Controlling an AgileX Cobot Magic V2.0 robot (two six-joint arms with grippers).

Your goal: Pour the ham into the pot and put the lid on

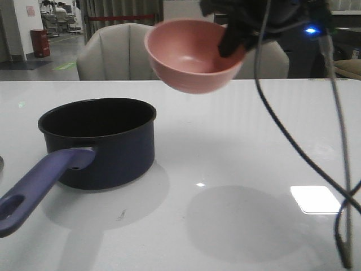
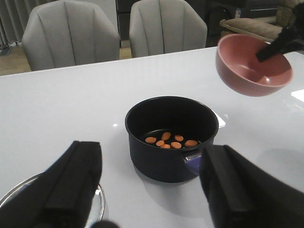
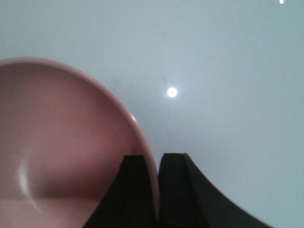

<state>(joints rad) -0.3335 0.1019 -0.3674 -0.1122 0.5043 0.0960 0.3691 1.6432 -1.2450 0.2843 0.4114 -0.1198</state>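
Ham is in the pot, lid comes next

My left pincer [image 2: 152, 190], spread and empty, is nearest the lid [image 2: 52, 202] lying on the tabletop [image 2: 71, 104] beside the pot [image 2: 171, 137]; ham [image 2: 171, 141] lies inside; right pincer [image 3: 156, 190] pinches the bowl [image 3: 61, 142] rim.

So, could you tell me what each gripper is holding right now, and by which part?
The right gripper pinches the pink bowl by its rim, one finger inside and one outside, lifted above the table. The left gripper is open and holds nothing.

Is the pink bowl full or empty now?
Empty: the pink bowl, tilted in the right gripper, shows a bare inside; the ham lies in the pot.
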